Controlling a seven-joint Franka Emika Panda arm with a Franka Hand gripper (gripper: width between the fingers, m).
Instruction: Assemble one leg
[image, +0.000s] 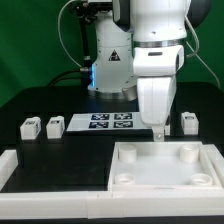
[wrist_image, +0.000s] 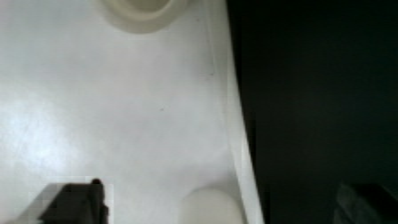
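Legs (image: 54, 126) are seen only behind the nearest parts. Nearest, on the dark bench (image: 75, 142), a large white square piece (image: 160, 167) with round corner sockets is laid flat, with a white raised border (image: 55, 172) beside it toward the exterior view's left. Over the square piece's far edge the tool (image: 158, 132) is held pointing down. In the wrist view its fingers (wrist_image: 71, 200) are spread well apart over the white surface, and a pale shape between them is too blurred to be named. Farther back, four legs are stood on the bench: two close together at the exterior view's left, and two at its right, one partly hidden behind the tool. Between them the marker board (image: 108, 122) is laid.
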